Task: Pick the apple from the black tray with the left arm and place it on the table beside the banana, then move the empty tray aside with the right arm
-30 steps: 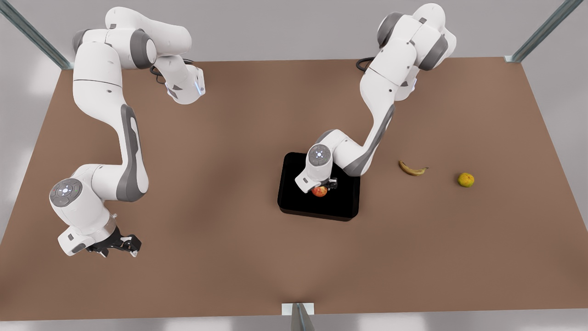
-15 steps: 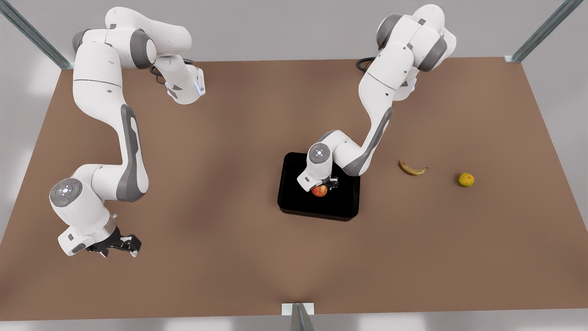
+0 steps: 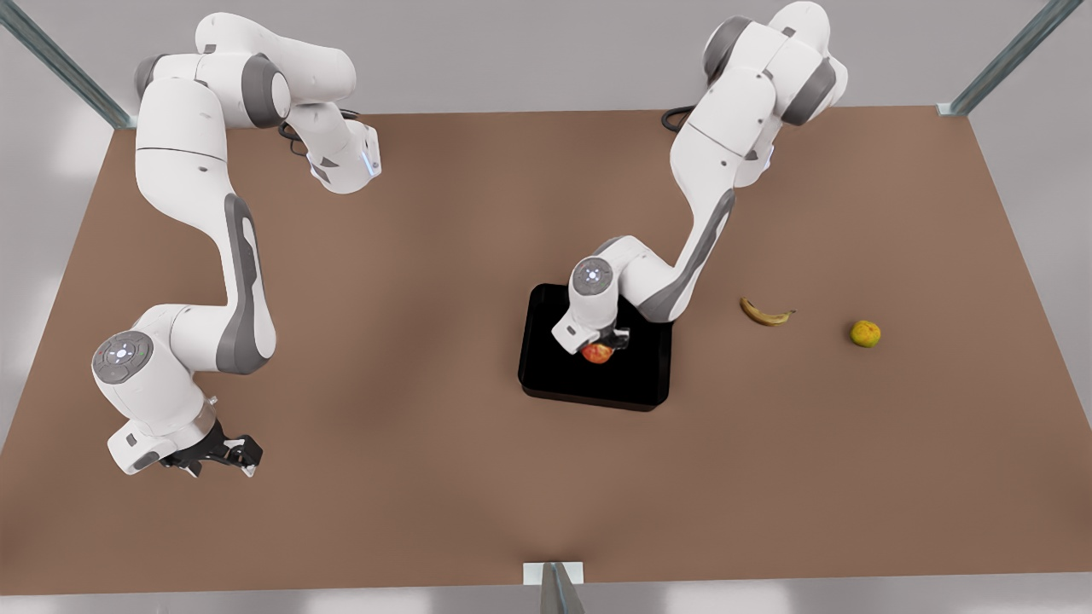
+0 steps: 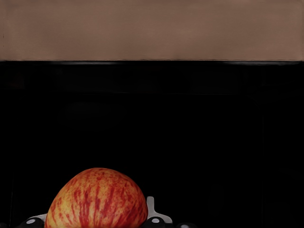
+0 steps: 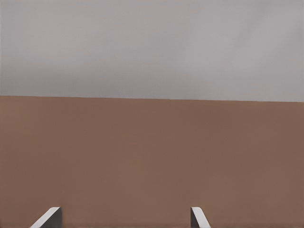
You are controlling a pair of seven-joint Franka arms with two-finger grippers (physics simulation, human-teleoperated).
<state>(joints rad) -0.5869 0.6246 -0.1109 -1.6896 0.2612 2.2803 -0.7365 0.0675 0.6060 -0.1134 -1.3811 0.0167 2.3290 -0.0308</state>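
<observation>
Left fingers: closed around the apple, one dark finger showing at the fruit's side in the front view.
Right fingers: spread wide with nothing between them; two pale fingertips stand well apart in the right wrist view.
Left gripper: over the black tray, reaching down from the arm on the front view's right.
Right gripper: low over the table near the front view's left edge, well apart from the tray; this arm waits.
Apple: in the left gripper's grip above the tray's glossy floor; red with yellow streaks in the left wrist view.
Contact with tray: cannot tell whether the apple touches it.
Banana: on the table, toward the front view's right of the tray, apart from it.
Yellow-green round fruit: farther right, beyond the banana.
</observation>
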